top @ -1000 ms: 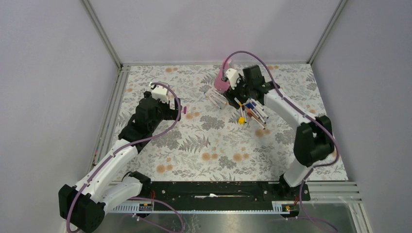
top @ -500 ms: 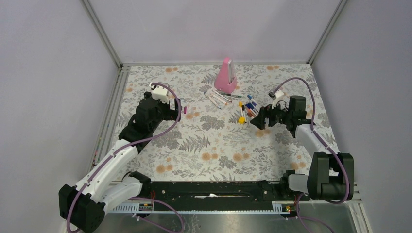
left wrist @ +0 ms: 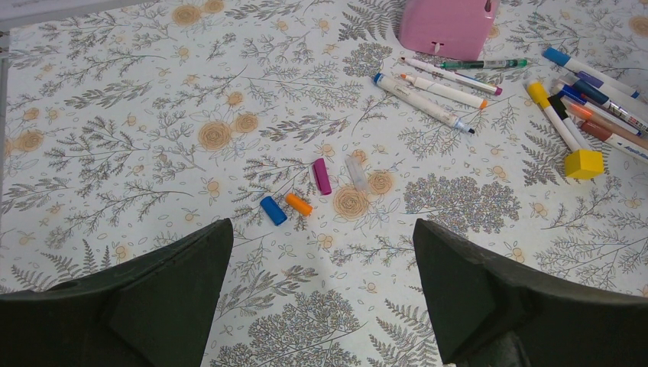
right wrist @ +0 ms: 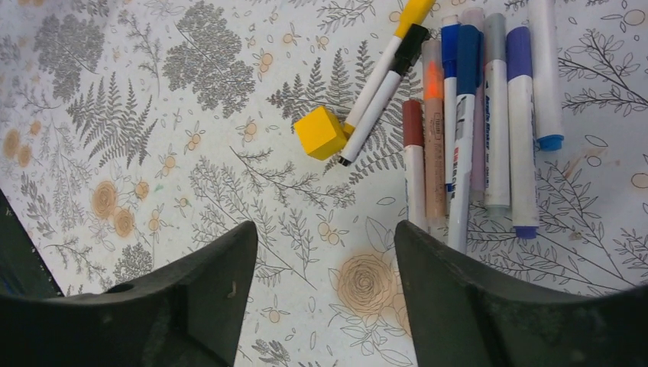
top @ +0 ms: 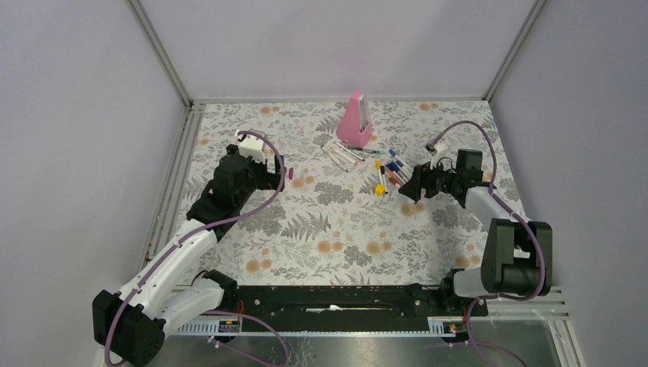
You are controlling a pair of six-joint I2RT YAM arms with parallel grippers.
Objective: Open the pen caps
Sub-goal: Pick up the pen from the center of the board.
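Loose pen caps lie on the floral cloth ahead of my left gripper [left wrist: 322, 229]: a blue cap [left wrist: 273, 210], an orange cap [left wrist: 299, 204], a purple cap [left wrist: 322, 176] and a clear one [left wrist: 357, 173]. That gripper [top: 277, 174] is open and holds nothing. A row of capped pens [right wrist: 466, 115] lies just beyond my right gripper [right wrist: 325, 228], with a yellow-capped pen [right wrist: 413, 11] and a black-capped pen [right wrist: 413, 38] slanting beside them. The right gripper [top: 409, 189] hovers open and holds nothing, at the near right of the pen cluster [top: 391, 172].
A tall pink wedge [top: 356, 120] stands at the back centre, with uncapped pens [left wrist: 428, 103] lying in front of it. A yellow cube [right wrist: 321, 132] rests against the slanting pens. Metal rails run along the cloth's left and near edges.
My right arm has pulled back from beside the pink wedge to the right side of the pen cluster and lowered there. The left arm has not moved.
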